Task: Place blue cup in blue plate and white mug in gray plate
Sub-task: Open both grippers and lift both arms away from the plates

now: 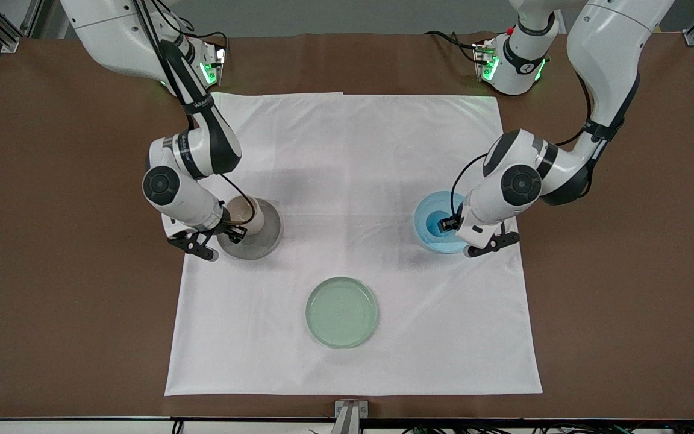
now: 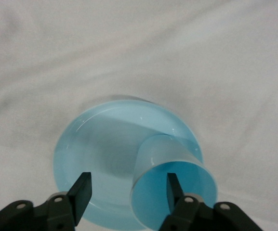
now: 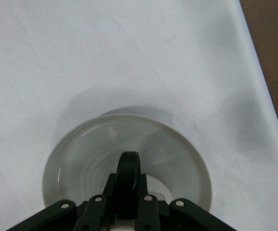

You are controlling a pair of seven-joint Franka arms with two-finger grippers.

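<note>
The blue cup point(image 1: 441, 220) stands upright in the blue plate point(image 1: 426, 210) toward the left arm's end of the cloth. My left gripper point(image 1: 448, 226) is open over it. In the left wrist view, one finger point(image 2: 173, 188) is inside the cup point(image 2: 164, 153) and the other point(image 2: 83, 188) is outside over the plate point(image 2: 93, 154). Neither finger presses the cup's wall. The white mug point(image 1: 243, 212) is on the gray plate point(image 1: 267, 234). My right gripper point(image 1: 234, 231) is shut on its black handle point(image 3: 128, 169) over the gray plate point(image 3: 78, 156).
A pale green plate point(image 1: 342, 311) lies nearer the front camera, in the middle of the white cloth point(image 1: 347, 157). The cloth covers the middle of the brown table point(image 1: 52, 241).
</note>
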